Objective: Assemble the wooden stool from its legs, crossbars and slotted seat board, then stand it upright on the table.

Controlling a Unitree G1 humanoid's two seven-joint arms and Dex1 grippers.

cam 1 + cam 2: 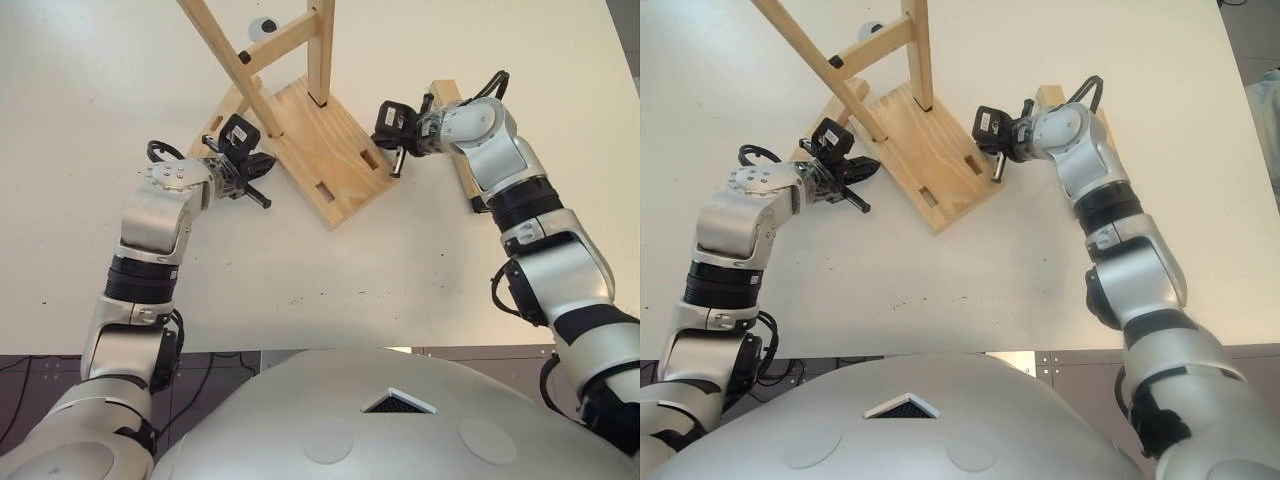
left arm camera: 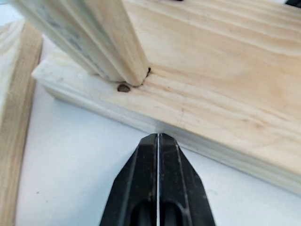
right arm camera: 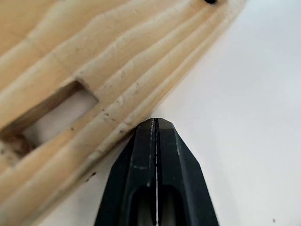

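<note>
The slotted seat board (image 1: 315,140) lies flat on the white table, with two legs (image 1: 230,50) standing in its far slots and a crossbar (image 1: 285,38) joining them. Two near slots (image 1: 323,190) are empty. My left gripper (image 1: 262,198) is shut and empty, its tips just short of the board's left edge (image 2: 141,122), close to the foot of a leg (image 2: 94,37). On the right, my right gripper (image 1: 398,165) is shut too, its tips (image 3: 156,121) at the board's right edge beside an empty slot (image 3: 51,113).
A loose wooden piece (image 1: 462,140) lies on the table under my right forearm. Another wooden piece (image 1: 222,112) lies behind the board's left side. A small white round object (image 1: 262,27) sits far back. The near half of the table (image 1: 330,280) is bare.
</note>
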